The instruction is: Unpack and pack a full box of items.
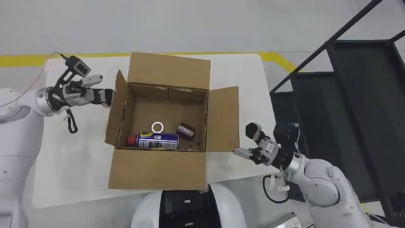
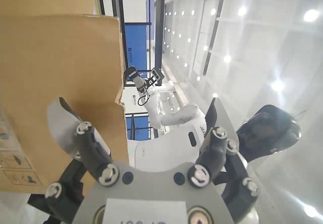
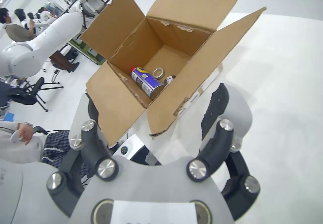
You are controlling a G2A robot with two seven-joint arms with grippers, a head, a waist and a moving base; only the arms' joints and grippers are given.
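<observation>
An open cardboard box stands mid-table with all flaps folded out. On its floor lie a blue spray can with a red cap, a white ring and a small dark cylinder. My left gripper is open beside the box's left flap; that flap reaches partly between its fingers. My right gripper is open and holds nothing, just off the right flap's outer edge. From there I look into the box at the can, the ring and the cylinder.
The white table has bare surface left and right of the box. A black metal shelf rack stands close to the table's right side. A yellow floor line runs behind the table.
</observation>
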